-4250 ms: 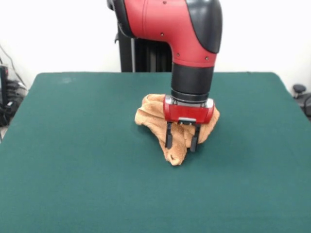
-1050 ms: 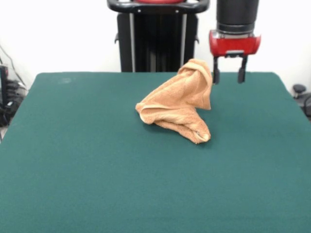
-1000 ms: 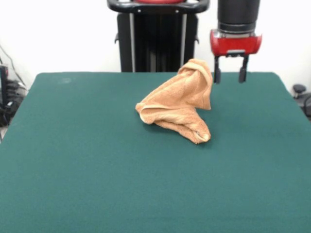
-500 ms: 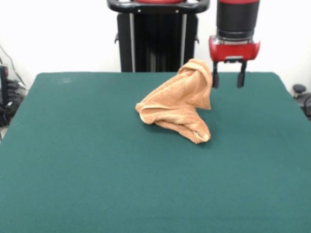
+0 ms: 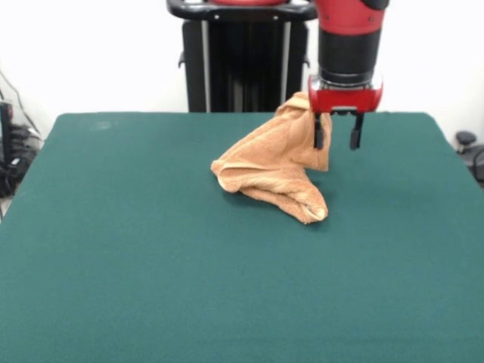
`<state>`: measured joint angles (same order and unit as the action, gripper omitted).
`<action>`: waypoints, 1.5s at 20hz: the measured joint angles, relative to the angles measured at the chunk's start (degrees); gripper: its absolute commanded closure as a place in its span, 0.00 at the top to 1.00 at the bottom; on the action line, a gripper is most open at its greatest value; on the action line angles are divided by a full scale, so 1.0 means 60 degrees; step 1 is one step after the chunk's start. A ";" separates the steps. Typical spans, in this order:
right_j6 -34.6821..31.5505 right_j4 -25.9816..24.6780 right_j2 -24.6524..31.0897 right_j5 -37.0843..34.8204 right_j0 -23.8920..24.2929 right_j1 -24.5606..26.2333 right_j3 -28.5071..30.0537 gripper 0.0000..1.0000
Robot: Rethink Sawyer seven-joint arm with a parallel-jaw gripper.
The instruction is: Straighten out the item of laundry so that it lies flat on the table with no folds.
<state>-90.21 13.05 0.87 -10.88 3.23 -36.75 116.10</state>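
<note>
The light-orange towel [image 5: 276, 165] lies crumpled in a heap on the dark green table [image 5: 151, 257], a little right of centre. One part stands up in a peak at its far right, and a folded corner points toward the front. My gripper [image 5: 336, 138] hangs from the red and black arm in front of the peak's right side, above the table. Its two dark fingers [image 5: 354, 136] are apart and hold nothing. The left finger overlaps the towel's raised edge in this view.
The robot's black pedestal [image 5: 238, 57] stands behind the table's far edge. Cables and dark gear [image 5: 11, 155] lie off the table's left side, and a dark object [image 5: 469, 147] sits off the right side.
The gripper let go of the towel and rose to the far right, leaving it in a peaked heap. In the last half second it moved left and down toward the peak.
</note>
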 measured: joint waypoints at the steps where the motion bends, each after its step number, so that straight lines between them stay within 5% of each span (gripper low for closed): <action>1: 0.0000 0.0002 0.0001 0.0037 -0.0001 0.0048 -0.0001 1.00; 30: 0.0000 0.0010 0.0008 0.1209 -0.0061 0.1480 -0.0008 1.00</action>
<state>-90.21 13.10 0.92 -3.63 2.87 -27.87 116.05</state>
